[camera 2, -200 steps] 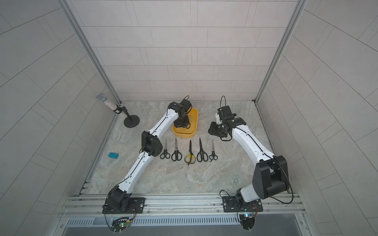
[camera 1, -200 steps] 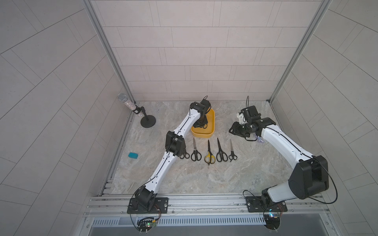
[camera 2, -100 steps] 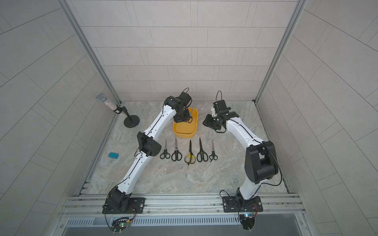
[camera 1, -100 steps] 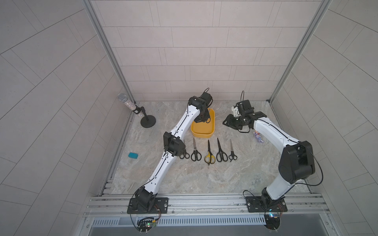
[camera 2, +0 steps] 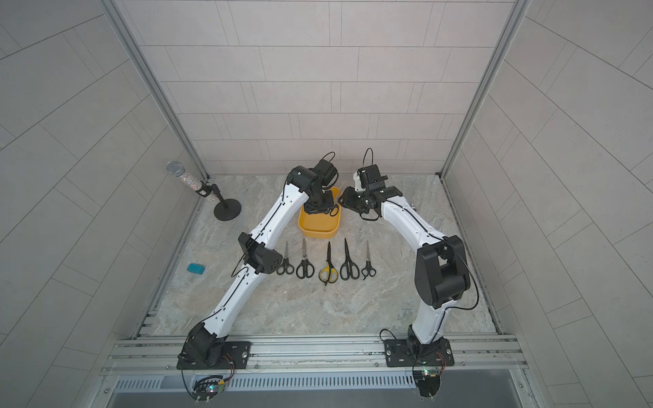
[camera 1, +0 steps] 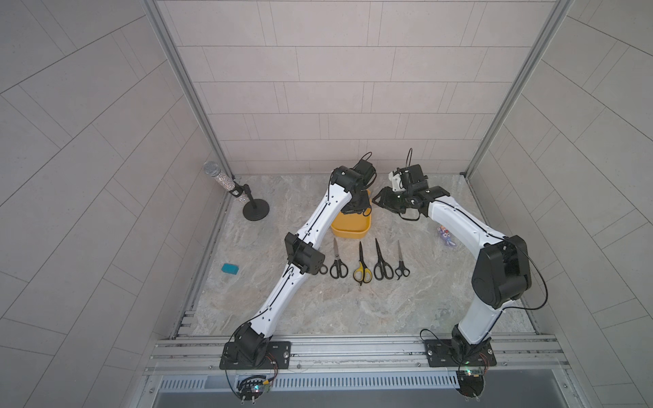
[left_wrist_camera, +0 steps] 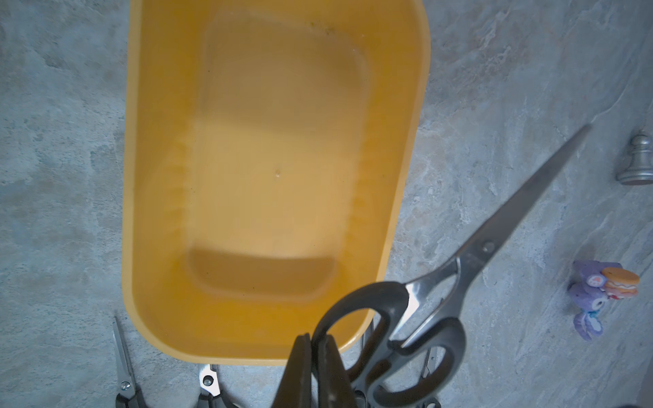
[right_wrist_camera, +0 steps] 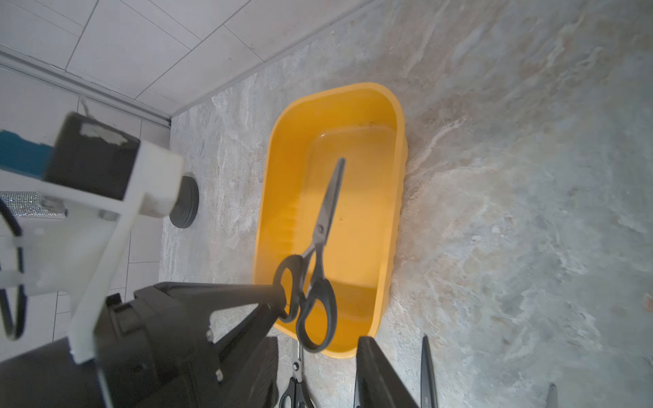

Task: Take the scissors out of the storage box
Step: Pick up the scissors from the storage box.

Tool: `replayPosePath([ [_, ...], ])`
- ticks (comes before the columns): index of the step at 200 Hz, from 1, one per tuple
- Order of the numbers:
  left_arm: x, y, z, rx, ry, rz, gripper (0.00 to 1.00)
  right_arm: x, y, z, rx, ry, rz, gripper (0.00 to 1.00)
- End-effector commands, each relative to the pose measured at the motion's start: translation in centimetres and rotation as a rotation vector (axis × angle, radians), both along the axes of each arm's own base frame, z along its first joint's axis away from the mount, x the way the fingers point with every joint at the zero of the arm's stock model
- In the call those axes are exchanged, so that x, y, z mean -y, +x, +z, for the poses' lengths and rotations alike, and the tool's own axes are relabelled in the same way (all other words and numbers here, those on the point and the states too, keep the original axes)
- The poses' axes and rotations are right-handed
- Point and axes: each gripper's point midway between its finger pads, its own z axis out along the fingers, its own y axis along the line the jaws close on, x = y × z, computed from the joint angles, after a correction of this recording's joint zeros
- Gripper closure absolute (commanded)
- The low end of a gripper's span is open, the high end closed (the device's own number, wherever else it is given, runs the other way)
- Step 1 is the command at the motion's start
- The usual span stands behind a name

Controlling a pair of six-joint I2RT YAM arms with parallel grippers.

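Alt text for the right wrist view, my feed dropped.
The left end effector grips steel-bladed scissors by one black handle loop, above the empty yellow storage box. Other scissors lie on the marble table beside the box.

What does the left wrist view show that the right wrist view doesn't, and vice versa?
Left wrist only: a silver pawn and a purple toy. Right wrist only: the mic stand base and tiled wall. Both: the empty box, and the scissors held by a handle loop in the left gripper, jaws shut.
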Motion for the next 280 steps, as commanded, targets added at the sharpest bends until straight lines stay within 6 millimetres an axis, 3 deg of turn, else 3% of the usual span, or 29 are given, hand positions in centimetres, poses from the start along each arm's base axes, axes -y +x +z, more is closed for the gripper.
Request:
replayPosePath([
  [1,-0.8,-0.1,3.6,0.076,-0.01,-0.02,1.0,-0.1,0.4,-1.2,-0.023,-0.03,0.004,0.58],
  [107,-0.6,0.5,3.9,0.074,-0.059,-0.032,1.0,-2.5,1.5,-3.7,-0.086,0.018,0.063,0.58],
  [155,-0.2,0.3,4.2,0.07,-0.082,-0.048,1.0,-3.4,2.1,-3.7,-0.08,0.071,0.073,0.6],
  [221,-0.3,0.4,4.8,0.083,-0.086,-0.049,1.0,-4.1,2.3,-3.5,-0.078,0.119,0.089,0.83],
  [254,-0.6,0.4,4.9,0.088,-0.079,-0.046,1.0,-4.2,2.2,-3.7,-0.079,0.133,0.096,0.9],
  [258,-0.7,0.4,4.9,0.09,-0.075,-0.044,0.94,-4.2,2.2,-3.7,-0.081,0.134,0.096,0.9],
  [269,-1.3,0.5,4.9,0.092,-0.057,-0.032,0.67,-4.0,2.1,-3.8,-0.082,0.133,0.092,0.91],
  [280,-2.0,0.6,4.7,0.087,-0.035,-0.02,0.53,-3.7,2.2,-3.8,-0.082,0.129,0.085,0.91],
])
